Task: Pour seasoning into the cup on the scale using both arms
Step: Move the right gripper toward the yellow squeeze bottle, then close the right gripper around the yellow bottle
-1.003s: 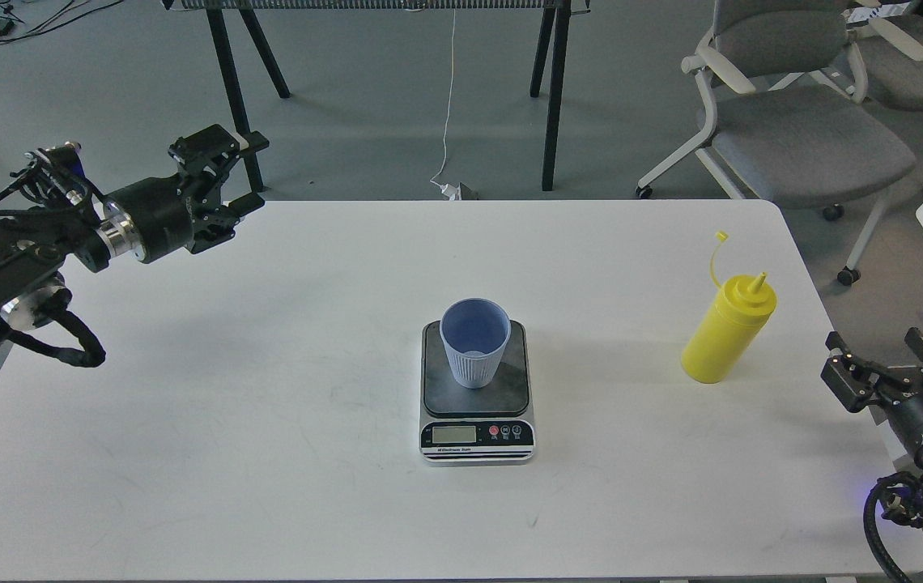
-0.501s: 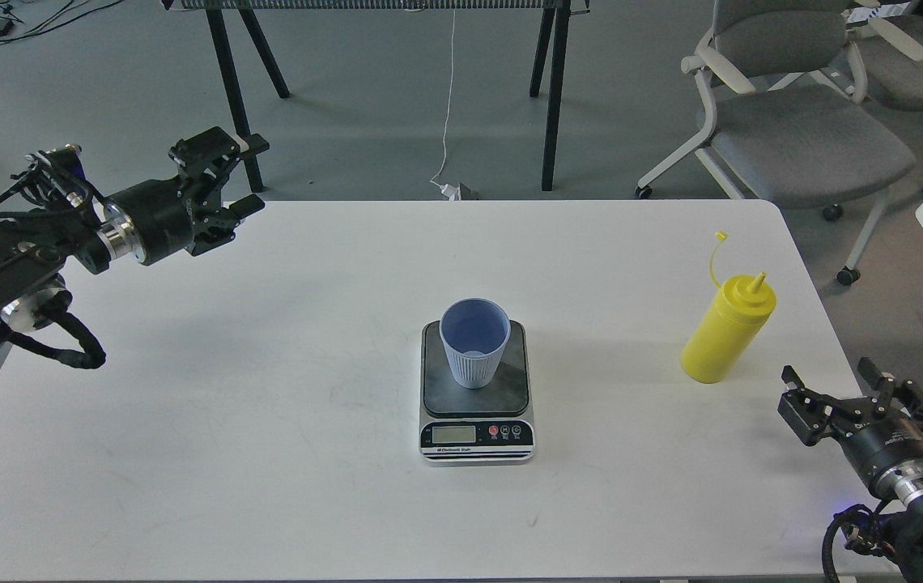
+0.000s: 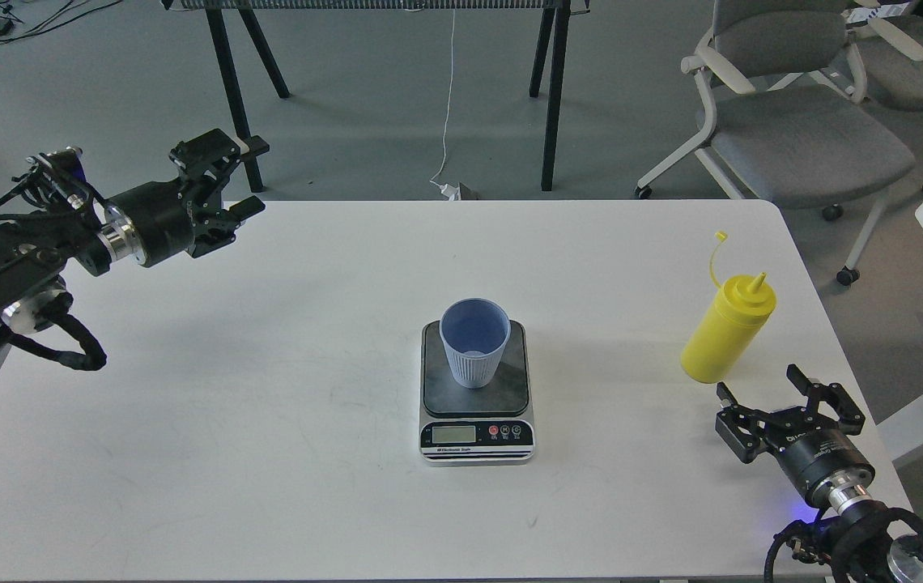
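The yellow seasoning bottle (image 3: 727,334) stands upright at the table's right side, its tethered cap hanging open above it. The light blue-grey ribbed cup (image 3: 474,342) stands upright on the dark plate of the scale (image 3: 476,433) at the table's middle. My right gripper (image 3: 761,389) is open and empty, just in front of and below the bottle, not touching it. My left gripper (image 3: 236,174) is open and empty, held above the table's far left corner, well away from the cup.
The white table (image 3: 267,453) has its right edge a little to the right of the bottle. Grey office chairs (image 3: 801,129) stand beyond the right corner. Black stand legs (image 3: 550,89) and a white cable are on the floor behind.
My right gripper has moved left and inward over the table toward the bottle's base. The left arm has hardly moved. Bottle, cup and scale are still.
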`<state>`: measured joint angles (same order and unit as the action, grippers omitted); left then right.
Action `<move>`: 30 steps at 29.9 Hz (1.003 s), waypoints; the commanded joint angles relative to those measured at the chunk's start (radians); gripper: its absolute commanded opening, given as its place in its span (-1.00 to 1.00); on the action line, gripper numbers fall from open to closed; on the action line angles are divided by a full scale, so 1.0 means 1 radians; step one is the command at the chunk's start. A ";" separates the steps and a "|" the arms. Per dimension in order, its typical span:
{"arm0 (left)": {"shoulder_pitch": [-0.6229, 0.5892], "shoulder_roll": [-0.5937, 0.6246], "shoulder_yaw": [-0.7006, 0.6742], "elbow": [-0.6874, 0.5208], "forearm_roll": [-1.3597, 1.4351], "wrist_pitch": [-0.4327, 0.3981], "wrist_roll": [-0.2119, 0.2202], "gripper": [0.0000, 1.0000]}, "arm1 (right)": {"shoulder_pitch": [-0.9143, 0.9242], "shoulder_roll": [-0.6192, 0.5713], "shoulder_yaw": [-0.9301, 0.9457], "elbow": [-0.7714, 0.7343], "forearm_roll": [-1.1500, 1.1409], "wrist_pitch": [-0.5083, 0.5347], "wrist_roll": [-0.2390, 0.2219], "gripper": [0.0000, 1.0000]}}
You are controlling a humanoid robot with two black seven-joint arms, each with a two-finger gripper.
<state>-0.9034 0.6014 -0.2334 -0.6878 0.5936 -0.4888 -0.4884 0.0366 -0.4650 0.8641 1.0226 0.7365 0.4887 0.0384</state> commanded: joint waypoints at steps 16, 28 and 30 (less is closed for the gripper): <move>0.015 0.001 -0.003 0.001 0.000 0.000 0.000 0.99 | 0.115 0.048 -0.014 -0.127 -0.038 0.000 -0.003 0.99; 0.021 0.003 -0.003 -0.001 0.000 0.000 0.000 0.99 | 0.163 0.111 -0.025 -0.191 -0.088 0.000 -0.006 0.99; 0.023 0.002 -0.003 0.001 0.000 0.000 0.000 0.99 | 0.184 0.121 -0.042 -0.202 -0.100 0.000 -0.005 0.99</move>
<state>-0.8828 0.6058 -0.2362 -0.6873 0.5936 -0.4888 -0.4885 0.1938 -0.3596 0.8416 0.8371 0.6524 0.4887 0.0334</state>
